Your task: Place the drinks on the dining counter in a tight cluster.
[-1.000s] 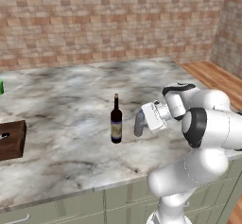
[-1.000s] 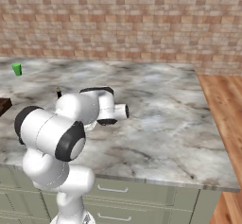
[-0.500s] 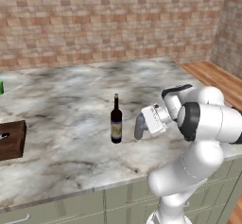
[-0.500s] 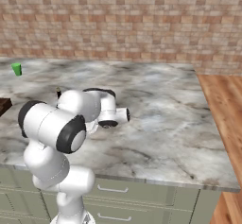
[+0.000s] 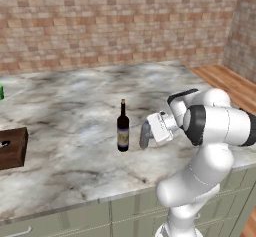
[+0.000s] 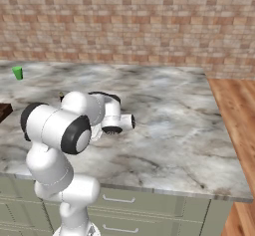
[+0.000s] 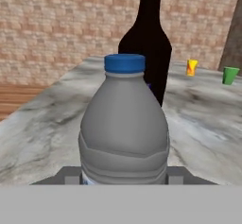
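The tool (image 5: 145,135) grips a grey water bottle (image 7: 124,128) (blue cap) beside the dark wine bottle (image 5: 123,129).

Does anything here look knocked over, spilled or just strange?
Nothing is spilled or tipped. The wine bottle stands upright on the marble counter. The water bottle is upright too, held in the gripper right beside the wine bottle. A dark wooden box sits at the left edge.
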